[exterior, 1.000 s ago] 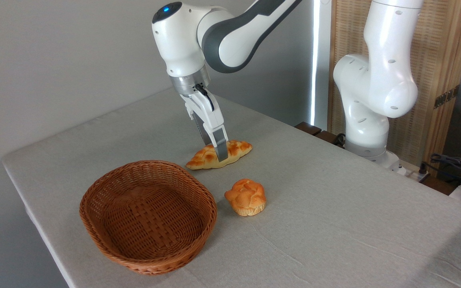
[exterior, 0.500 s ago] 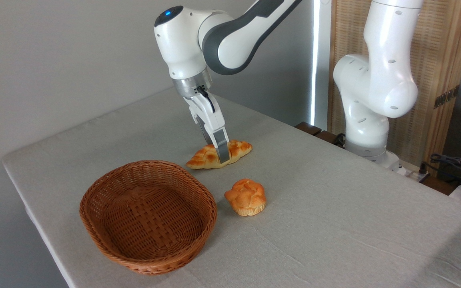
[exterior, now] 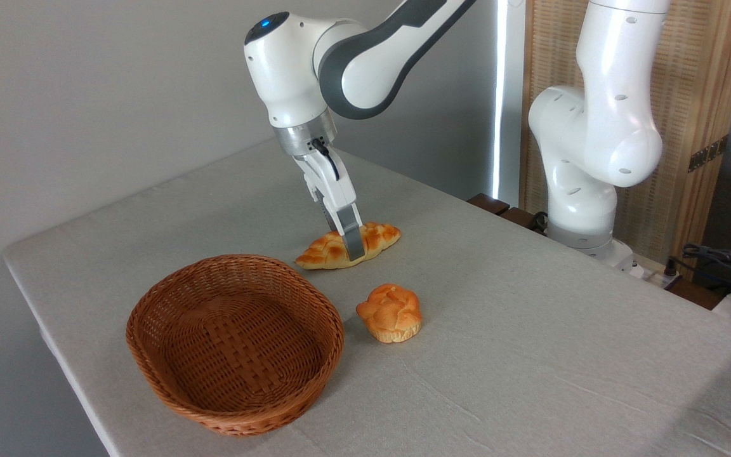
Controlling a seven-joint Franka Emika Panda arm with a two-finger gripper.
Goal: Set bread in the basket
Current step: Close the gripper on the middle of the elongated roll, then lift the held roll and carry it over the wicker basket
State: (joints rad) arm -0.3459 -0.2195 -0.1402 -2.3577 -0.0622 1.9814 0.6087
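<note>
**Gripper closing around bread mid-loaf, not yet off the surface**

Bread (exterior: 348,245) lies on the surface (exterior: 530,355), at 1 o'clock from the basket (exterior: 235,343) and just beyond its far rim. The gripper (exterior: 351,244) comes down tilted, its fingers (exterior: 353,241) across the loaf's middle. Only the near one shows clearly; they are still closing on the bread, though the far side is hidden.

Risks, as judged:
- Tilted hold on a braided, rounded crust: the loaf may pivot or slide out when lifted.
- A tapered end may droop and catch the basket rim on the way over.
- Round bun (exterior: 390,313), at 5 o'clock from the bread and just beside the basket at its 3 o'clock, could be nudged by a low swing.
- A release too near the rim could leave the loaf propped on the wicker.

Surface: pale grey cloth, lightly creased, dropping off at the near-left edge. Basket empty.

Room: plain grey wall at 10 o'clock; slatted wooden screen at 2 o'clock behind the arm's base; cables at the right edge.
</note>
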